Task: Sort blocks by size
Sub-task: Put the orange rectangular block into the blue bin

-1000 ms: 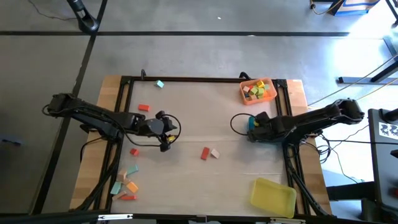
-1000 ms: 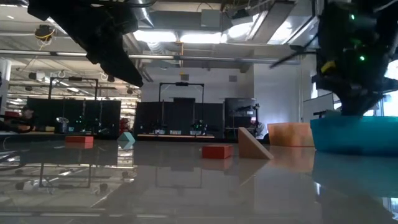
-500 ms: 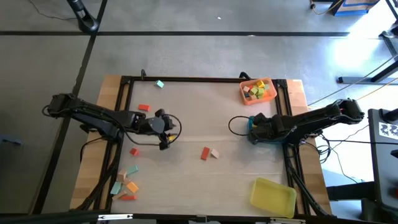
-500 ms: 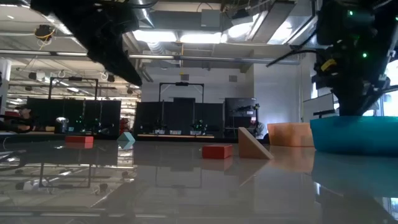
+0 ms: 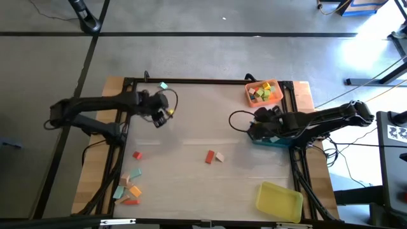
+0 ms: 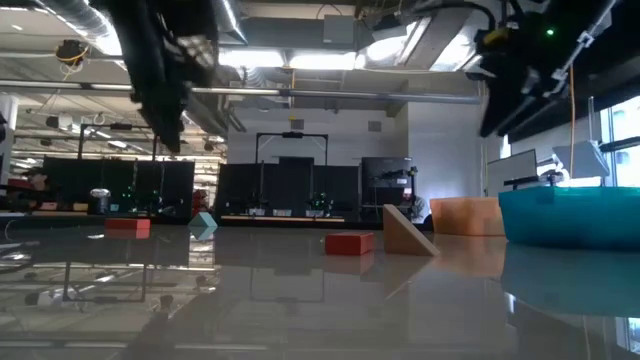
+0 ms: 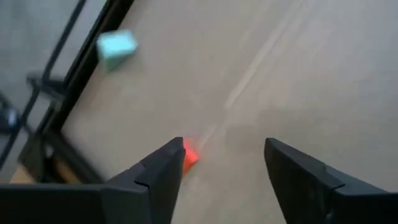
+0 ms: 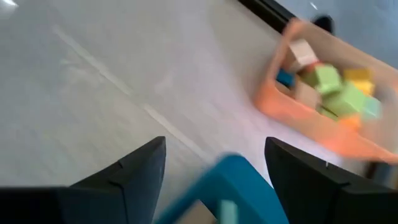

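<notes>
The left tool (image 5: pixel 160 116) hangs open and empty over the far-left bench (image 5: pixel 191 127), a small red block (image 7: pixel 189 155) just below its fingers; it looks light, stiff and smooth, best pinched across flat sides. The right tool (image 5: pixel 255 125), open and seemingly empty, hovers by the blue tray (image 5: pixel 275 141); other blocks (image 5: pixel 129 189) lie near-left.

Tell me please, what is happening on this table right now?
Two robot arms are sorting small blocks into trays. The left gripper hangs open over a red block near the table's far left. The right gripper is open, empty, beside the blue tray. The orange tray already holds blocks; loose blocks wait at the near left.
</notes>
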You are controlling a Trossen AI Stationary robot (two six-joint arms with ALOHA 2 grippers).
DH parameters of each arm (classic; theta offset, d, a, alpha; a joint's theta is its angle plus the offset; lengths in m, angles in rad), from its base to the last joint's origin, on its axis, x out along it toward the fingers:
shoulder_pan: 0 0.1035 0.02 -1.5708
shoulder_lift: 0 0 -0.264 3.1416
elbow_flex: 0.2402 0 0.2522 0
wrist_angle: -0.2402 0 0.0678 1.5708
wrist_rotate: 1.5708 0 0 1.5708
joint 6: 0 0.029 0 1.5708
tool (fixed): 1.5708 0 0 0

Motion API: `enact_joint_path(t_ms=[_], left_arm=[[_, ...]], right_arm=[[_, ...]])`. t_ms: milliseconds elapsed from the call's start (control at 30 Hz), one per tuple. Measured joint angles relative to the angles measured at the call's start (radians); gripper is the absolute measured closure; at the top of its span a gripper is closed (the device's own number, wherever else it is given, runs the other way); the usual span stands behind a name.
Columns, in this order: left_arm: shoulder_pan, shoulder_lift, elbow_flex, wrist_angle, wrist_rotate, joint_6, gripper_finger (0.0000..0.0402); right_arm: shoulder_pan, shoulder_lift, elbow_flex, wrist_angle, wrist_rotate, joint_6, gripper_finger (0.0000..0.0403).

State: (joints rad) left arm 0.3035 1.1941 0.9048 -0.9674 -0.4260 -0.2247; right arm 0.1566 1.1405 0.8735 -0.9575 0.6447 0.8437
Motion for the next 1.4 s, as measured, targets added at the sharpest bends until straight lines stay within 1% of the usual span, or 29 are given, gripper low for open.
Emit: enact_joint_path(t_ms=[133,200,300,400,500,600,733,867,967,1033,1100,1167,1333,1400], left_arm=[[0.147,0.078,0.0,-0.037,0.028,0.061,0.0162],[0.204,0.132,0.0,-0.064,0.053,0.104,0.0157],[0.262,0.224,0.0,-0.098,0.071,0.174,0.0156],[0.285,0.312,0.0,-0.098,0.076,0.304,0.0155],[0.286,0.389,0.0,-0.097,0.075,0.407,0.0155],[0.288,0.452,0.0,-0.089,0.041,0.481,0.0155],[0.307,0.517,0.0,-0.07,-0.037,0.526,0.0155],[0.335,0.563,0.004,-0.03,-0.038,0.57,0.0155],[0.352,0.584,0.006,-0.034,0.008,0.607,0.0156],[0.359,0.586,0.006,-0.034,0.046,0.6,0.0165],[0.366,0.586,0.006,-0.036,0.077,0.582,0.0185],[0.372,0.588,0.005,-0.038,0.099,0.575,0.0213],[0.379,0.588,0.004,-0.049,0.121,0.574,0.0291],[0.379,0.584,0.004,-0.052,0.121,0.546,0.0293]], right_arm=[[0.0,0.003,-0.033,0.141,-0.007,-0.097,0.0132],[0.0,0.003,-0.048,0.198,-0.023,-0.126,0.0132],[0.0,0.003,-0.053,0.218,-0.036,-0.149,0.0132],[0.0,0.003,-0.053,0.228,-0.037,-0.165,0.0132],[0.0,0.003,-0.053,0.232,-0.038,-0.17,0.0132],[0.0,0.01,-0.053,0.231,-0.037,-0.172,0.0132],[0.0,0.009,-0.053,0.236,-0.036,-0.179,0.0132],[0.0,0.009,-0.053,0.256,-0.036,-0.189,0.0132],[0.001,0.009,-0.053,0.258,-0.044,-0.196,0.0132],[0.001,0.009,-0.053,0.258,-0.071,-0.195,0.0132],[0.001,0.009,-0.053,0.267,-0.095,-0.19,0.0132],[0.001,0.009,-0.053,0.283,-0.114,-0.192,0.0132],[0.001,0.009,-0.053,0.304,-0.116,-0.197,0.0132],[0.001,0.009,-0.053,0.308,-0.141,-0.196,0.0132]])
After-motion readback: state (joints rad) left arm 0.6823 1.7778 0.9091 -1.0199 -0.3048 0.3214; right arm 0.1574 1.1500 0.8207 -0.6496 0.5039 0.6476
